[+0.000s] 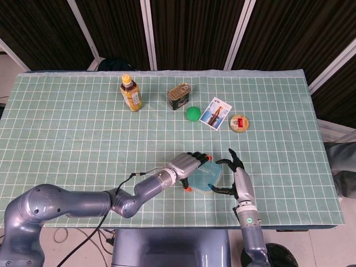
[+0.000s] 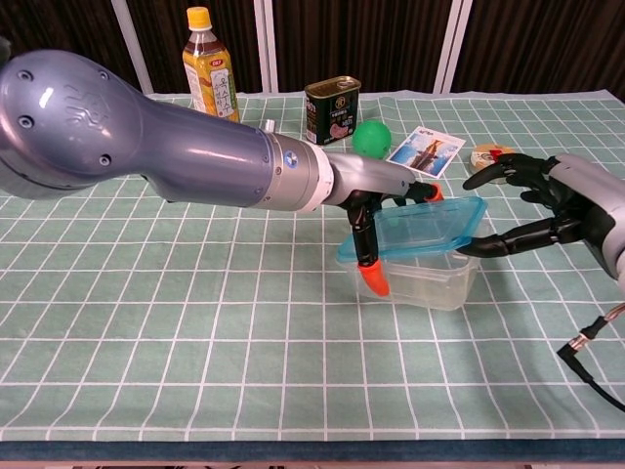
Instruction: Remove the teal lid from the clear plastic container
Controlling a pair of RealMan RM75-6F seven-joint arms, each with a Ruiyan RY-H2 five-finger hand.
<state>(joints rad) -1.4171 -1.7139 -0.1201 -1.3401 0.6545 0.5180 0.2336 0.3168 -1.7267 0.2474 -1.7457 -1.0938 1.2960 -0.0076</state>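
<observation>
The clear plastic container [image 2: 427, 280] [image 1: 203, 188] stands near the table's front edge. Its teal lid [image 2: 422, 226] [image 1: 208, 176] lies tilted on it, the right end higher. My left hand [image 2: 376, 213] [image 1: 188, 164] steadies the container from the left side, with orange-tipped fingers over its near and far edges. My right hand [image 2: 535, 202] [image 1: 231, 176] is at the container's right end. Its thumb touches the rim just under the lid, and its other fingers arch above the far corner, seemingly apart from it.
At the back stand a tea bottle [image 1: 131, 93], a tin can [image 1: 179, 95], a green ball [image 1: 193, 114], a picture card [image 1: 216, 113] and a tape roll [image 1: 239, 123]. A green checked cloth [image 1: 72, 139] covers the table. A black cable [image 2: 586, 352] hangs under my right wrist.
</observation>
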